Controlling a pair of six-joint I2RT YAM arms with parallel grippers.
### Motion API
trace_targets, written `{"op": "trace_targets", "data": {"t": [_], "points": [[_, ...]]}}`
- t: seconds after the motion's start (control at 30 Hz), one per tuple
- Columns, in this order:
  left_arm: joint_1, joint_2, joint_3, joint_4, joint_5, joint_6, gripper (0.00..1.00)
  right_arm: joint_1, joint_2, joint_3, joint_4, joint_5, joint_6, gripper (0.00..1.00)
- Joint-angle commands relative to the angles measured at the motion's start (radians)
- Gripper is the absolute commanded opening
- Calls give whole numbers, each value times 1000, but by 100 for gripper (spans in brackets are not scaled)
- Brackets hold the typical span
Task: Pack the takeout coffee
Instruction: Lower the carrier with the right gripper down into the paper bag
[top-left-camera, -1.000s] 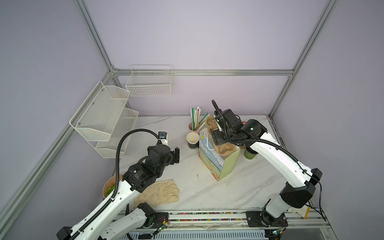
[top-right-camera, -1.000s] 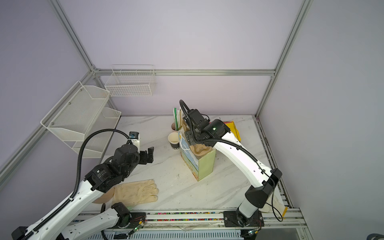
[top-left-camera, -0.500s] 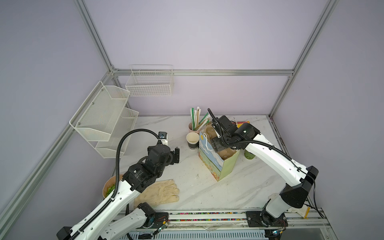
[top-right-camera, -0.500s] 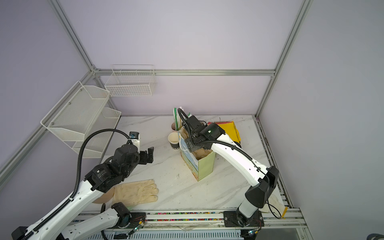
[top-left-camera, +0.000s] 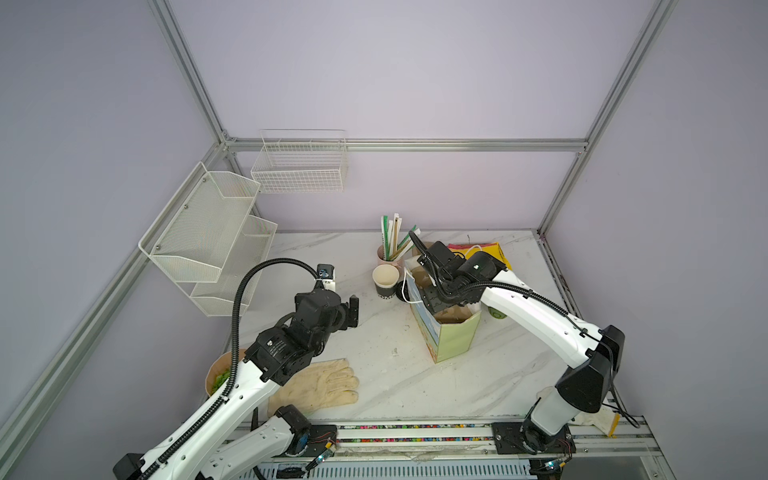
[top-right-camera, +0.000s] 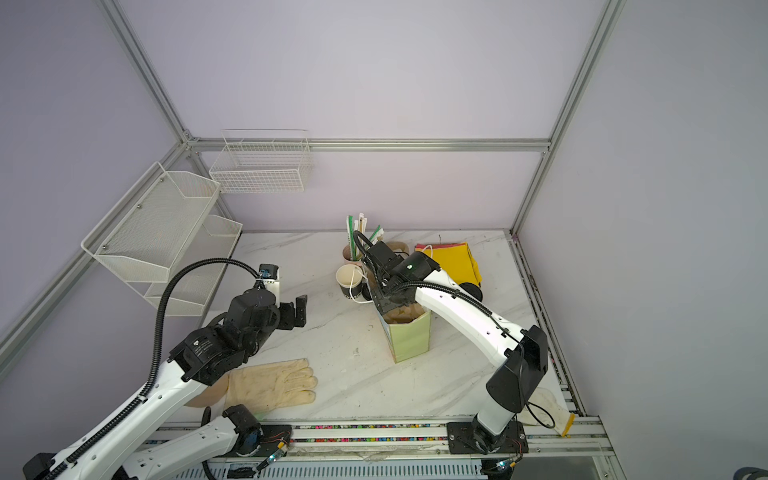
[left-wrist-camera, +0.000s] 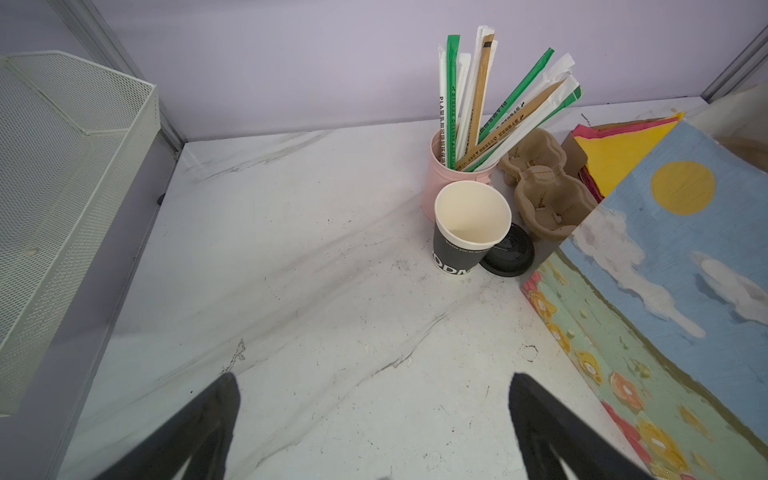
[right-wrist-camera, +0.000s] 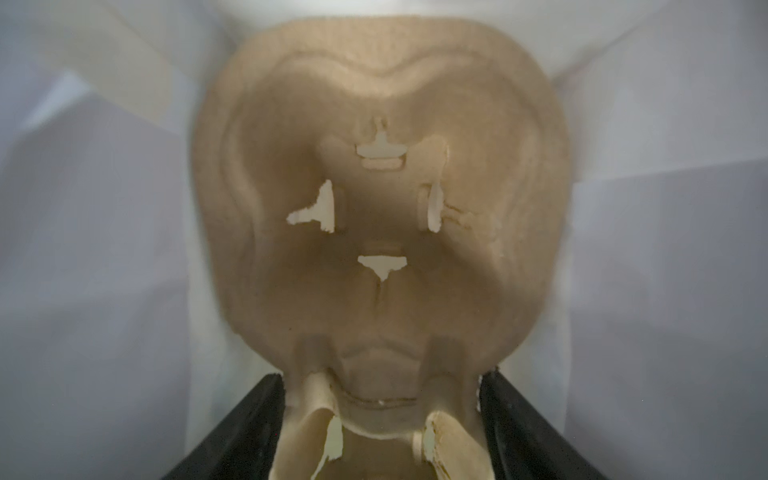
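Hovering empty over the table (top-left-camera: 374, 374), the left gripper (left-wrist-camera: 374, 419) has its jaws spread wide. Farther on, the right gripper (right-wrist-camera: 382, 376) is down inside the bag (top-left-camera: 453, 340), jaws closed on the neck of a pulp carrier (right-wrist-camera: 382, 208). Just beyond, the coffee (top-right-camera: 471, 291) stands on the table near the bag, lid on.

The left gripper (top-right-camera: 294, 311) hangs over the white table (top-right-camera: 357, 386) with its two fingers spread apart. The right gripper (top-right-camera: 387, 307) dips into the top of the green paper bag (top-right-camera: 409, 343), where a brown cup tray (top-right-camera: 409, 311) shows. Beside the bag stand a black cup (top-right-camera: 348, 282) and a pink cup of straws (top-right-camera: 352, 249). Only the black top of the takeout coffee (top-right-camera: 471, 291) peeks out behind the right arm, near some yellow paper (top-right-camera: 451, 262). A pale glove (top-right-camera: 270, 384) lies flat.
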Motion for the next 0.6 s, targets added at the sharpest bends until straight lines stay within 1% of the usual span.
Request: {"op": "trace_targets", "data": {"t": [0.0, 0.4, 0.57], "points": [[6, -18, -25, 17, -18, 21, 100, -3, 13, -21, -36, -5, 31, 76], [6, -16, -25, 14, -12, 24, 100, -53, -13, -139, 39, -64, 40, 76], [6, -10, -24, 12, -11, 23, 100, -77, -16, -164, 49, -85, 36, 76]]}}
